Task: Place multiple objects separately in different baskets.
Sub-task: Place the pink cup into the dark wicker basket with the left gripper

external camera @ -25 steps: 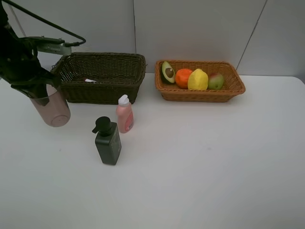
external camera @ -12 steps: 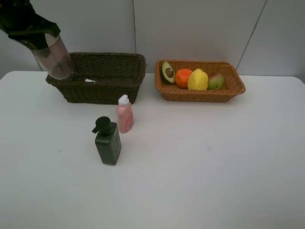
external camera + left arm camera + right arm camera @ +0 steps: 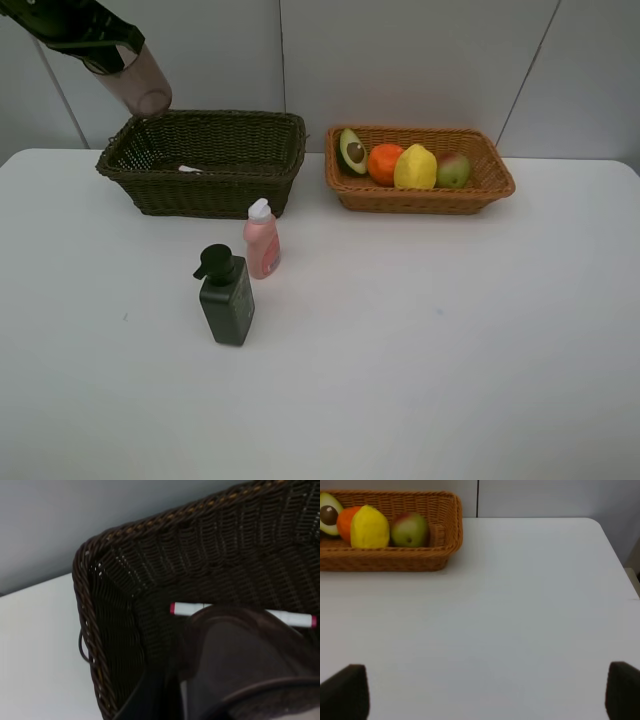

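White desk (image 3: pixel 450 350), translucent pinkish cup (image 3: pixel 140 85), tilted, clamped in the left gripper (image 3: pixel 100 45), apparently by its rim end, above the far left corner of the dark brown wicker basket (image 3: pixel 205 165), white pink-tipped marker (image 3: pixel 192 608) lying inside, right gripper (image 3: pixel 483 692) spread wide.

baskets (image 3: pixel 210 195) (image 3: pixel 420 200) 2 | fruit (image 3: pixel 352 151) (image 3: pixel 384 163) (image 3: pixel 415 167) (image 3: pixel 453 169) 4 (one halved) | bottles (image 3: pixel 228 300) (image 3: pixel 263 245) 2 | cup (image 3: pixel 138 85) 1 | marker (image 3: pixel 187 608) 1

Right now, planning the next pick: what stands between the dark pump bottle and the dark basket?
The small pink bottle stands between the pump bottle and the dark basket; the exterior high view shows it.
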